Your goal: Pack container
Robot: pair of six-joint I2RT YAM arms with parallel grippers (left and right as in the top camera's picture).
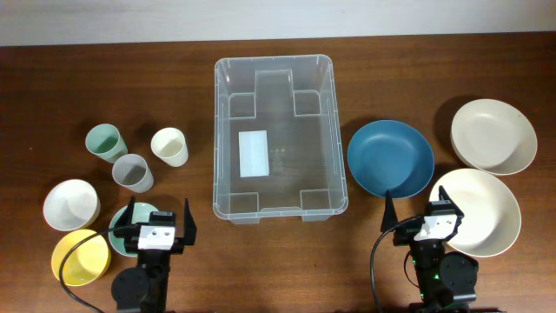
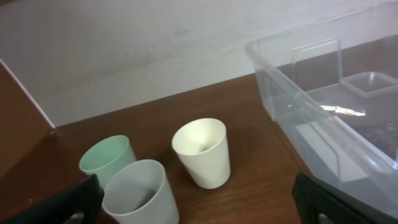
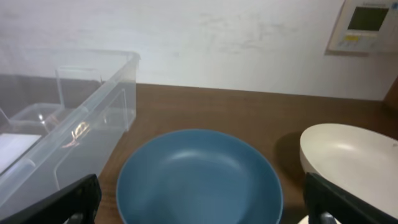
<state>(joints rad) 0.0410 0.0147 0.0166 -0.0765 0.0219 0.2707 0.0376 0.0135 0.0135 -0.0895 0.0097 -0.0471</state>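
A dark brown wooden worktop (image 1: 52, 87) carried everything. At its middle stood the large clear rectangular plastic container (image 1: 228, 104), upright, with a white label (image 1: 254, 153) flat on its base.

Right of it lay three round plates. One cream plate (image 1: 493, 134) lay at the far right. A second cream plate (image 1: 482, 209) lay nearer the arms. A dark blue plate (image 1: 390, 157) lay just beside the container's right wall.

The right gripper (image 1: 420, 209) hung at the near edge of the second cream plate, and the left gripper (image 1: 158, 209) hung over a pale green bowl (image 1: 122, 219). Both had their jaws spread wide and held nothing.

A white round bowl (image 1: 71, 204) and a yellow round bowl (image 1: 80, 257) sat close by the green one. Farther back, left of the container, three tapered cups stood upright together: a green cup (image 1: 105, 142), a grey cup (image 1: 133, 172) and a cream cup (image 1: 169, 146).
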